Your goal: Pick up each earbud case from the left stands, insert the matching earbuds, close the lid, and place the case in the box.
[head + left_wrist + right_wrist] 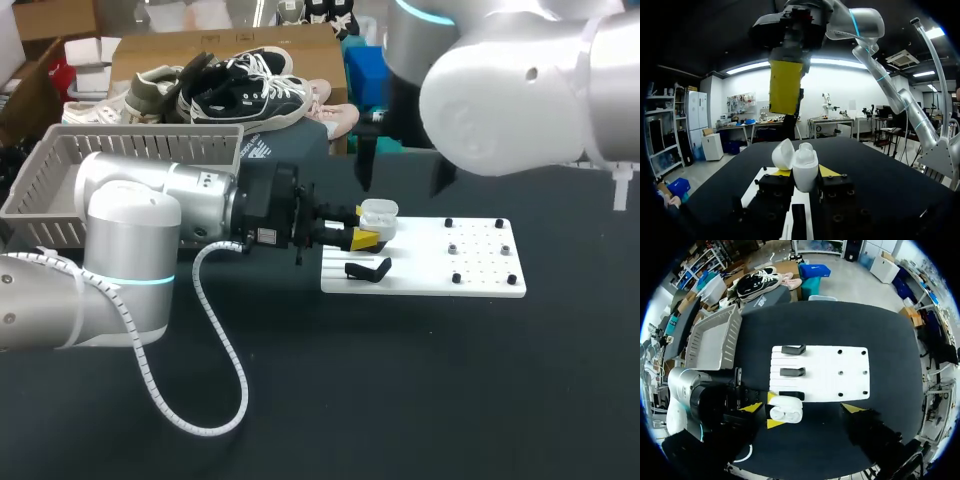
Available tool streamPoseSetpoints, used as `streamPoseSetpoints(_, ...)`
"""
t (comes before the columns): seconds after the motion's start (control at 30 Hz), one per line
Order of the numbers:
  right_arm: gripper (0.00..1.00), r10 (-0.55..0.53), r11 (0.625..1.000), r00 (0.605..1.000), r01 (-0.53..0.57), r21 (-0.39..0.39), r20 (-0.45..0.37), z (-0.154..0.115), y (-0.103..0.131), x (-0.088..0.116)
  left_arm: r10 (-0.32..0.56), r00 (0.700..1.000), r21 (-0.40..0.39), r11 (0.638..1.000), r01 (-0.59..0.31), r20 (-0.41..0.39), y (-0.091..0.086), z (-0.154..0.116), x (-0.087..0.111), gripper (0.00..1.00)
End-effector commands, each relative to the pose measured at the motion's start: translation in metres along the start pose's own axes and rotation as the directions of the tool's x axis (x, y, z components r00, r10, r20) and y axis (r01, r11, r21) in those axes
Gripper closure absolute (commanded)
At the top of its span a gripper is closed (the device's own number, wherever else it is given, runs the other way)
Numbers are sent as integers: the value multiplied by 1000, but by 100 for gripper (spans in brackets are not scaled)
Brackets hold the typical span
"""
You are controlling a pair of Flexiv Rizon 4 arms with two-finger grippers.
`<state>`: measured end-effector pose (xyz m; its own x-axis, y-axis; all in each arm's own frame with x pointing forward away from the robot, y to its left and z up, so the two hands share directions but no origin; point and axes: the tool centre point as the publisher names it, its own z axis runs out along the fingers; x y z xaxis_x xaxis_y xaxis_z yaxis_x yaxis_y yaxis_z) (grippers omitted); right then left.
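Observation:
A white earbud case (380, 213) with its lid swung open is held just above the left end of the white board (470, 272). My left gripper (368, 238) is shut on the case from both sides. In the left wrist view the case (803, 167) stands upright between the yellow tips. My right gripper (402, 172) hangs wide open above the case and holds nothing. Seen from the right wrist, the case (786, 409) lies below, between my right gripper's (802, 409) spread fingers. Black stands (792, 371) line the board's left side.
A grey slatted basket (60, 210) sits at the table's back left, behind my left arm. Small black pegs (478, 250) dot the board's right half. My left arm's white cable (215, 340) loops over the dark table in front.

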<state>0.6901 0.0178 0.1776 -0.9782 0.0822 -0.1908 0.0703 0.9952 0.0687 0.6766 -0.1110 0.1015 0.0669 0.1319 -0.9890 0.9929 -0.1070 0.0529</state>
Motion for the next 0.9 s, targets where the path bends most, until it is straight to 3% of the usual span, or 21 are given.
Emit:
streamPoseSetpoints(0.03,0,52,999,998,-53,6,41,8,-7,-7,1,1000,-2,1000,-1,0,0,0,0,100)
streamPoseSetpoints(0.4,0,97,994,995,-98,45,26,31,-17,-28,1,1000,-2,1000,-1,0,0,0,0,100)
streamPoseSetpoints(0.9,0,73,995,997,-71,68,-17,45,-24,-15,1,1000,-2,1000,-1,0,0,0,0,100)
